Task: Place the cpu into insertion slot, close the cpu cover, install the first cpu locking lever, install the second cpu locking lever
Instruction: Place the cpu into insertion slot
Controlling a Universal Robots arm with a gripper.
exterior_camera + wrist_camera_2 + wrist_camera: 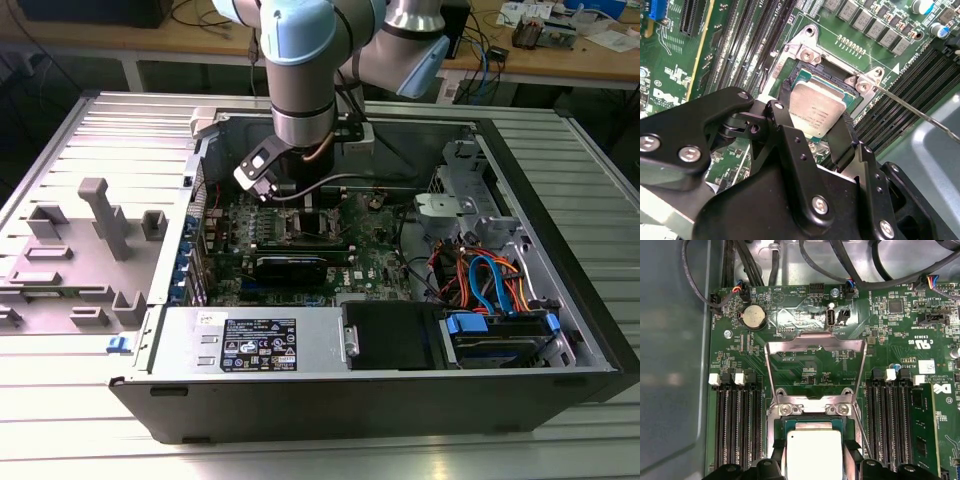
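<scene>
In both wrist views my gripper is shut on the cpu, one black finger on each of two opposite edges. The silver-topped chip lies level in or just over the insertion slot; I cannot tell if it is fully seated. The cpu cover is swung open and stands up from its hinge beyond the socket. A thin wire locking lever sticks out, unlatched, beside the socket. In the exterior view the arm reaches down into the open computer case over the green board.
Black memory slots flank the socket, with a green memory card beside them. Cables run along the board's far edge. The case holds a power supply and wired drive bays. A grey fixture sits outside.
</scene>
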